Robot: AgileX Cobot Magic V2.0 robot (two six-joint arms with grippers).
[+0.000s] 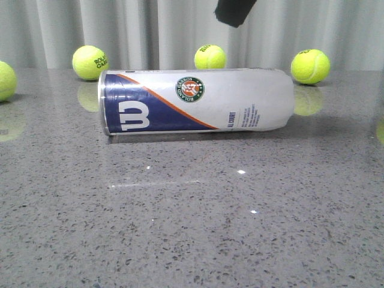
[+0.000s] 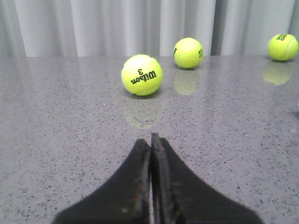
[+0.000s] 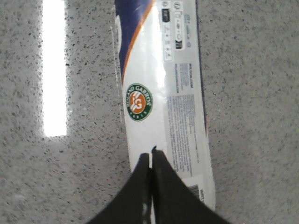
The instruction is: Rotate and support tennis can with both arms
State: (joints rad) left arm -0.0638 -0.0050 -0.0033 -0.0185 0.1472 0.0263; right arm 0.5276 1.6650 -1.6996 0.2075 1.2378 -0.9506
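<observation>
Closest to us, bare grey speckled table (image 1: 192, 240), then the tennis can (image 1: 195, 100) lying flat on its side, long axis running straight across the table, left to right. Silver rim end points left, rounded white end points right, the navy Wilson panel and the round Roland Garros logo (image 1: 189, 90) face us. What's inside, I can't tell through the label.

The right gripper (image 3: 150, 156) hangs directly above the can, fingers pressed together, holding nothing; only a dark tip (image 1: 234, 12) shows up top from the front.

The left gripper (image 2: 150, 142) is off elsewhere, closed tight too, empty, low over the table, facing a Wilson 3 ball (image 2: 141, 74).

Further back, three tennis balls (image 1: 210, 57) line up before the grey curtain (image 1: 180, 30).
</observation>
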